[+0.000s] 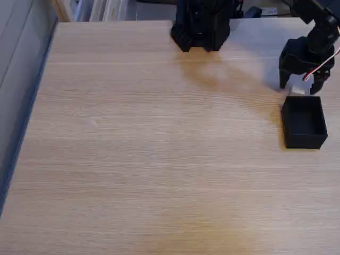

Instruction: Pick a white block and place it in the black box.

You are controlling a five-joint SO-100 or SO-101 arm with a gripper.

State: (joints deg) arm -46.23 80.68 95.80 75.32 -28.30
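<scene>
The black gripper [300, 91] hangs at the right side of the table in the fixed view, pointing down. Between its two fingers sits the small white block [297, 88], and the fingers are part open around it. The open-topped black box [304, 123] stands on the table directly in front of the gripper. The block is just behind and slightly above the box's far rim. A red and white cable runs along the gripper's right side. The block is not hidden by the fingers.
The arm's black base [201, 27] stands at the back centre of the light wooden table [149, 149]. The table's left edge [29, 122] runs diagonally beside a grey floor. Shelves and clutter lie behind the back edge.
</scene>
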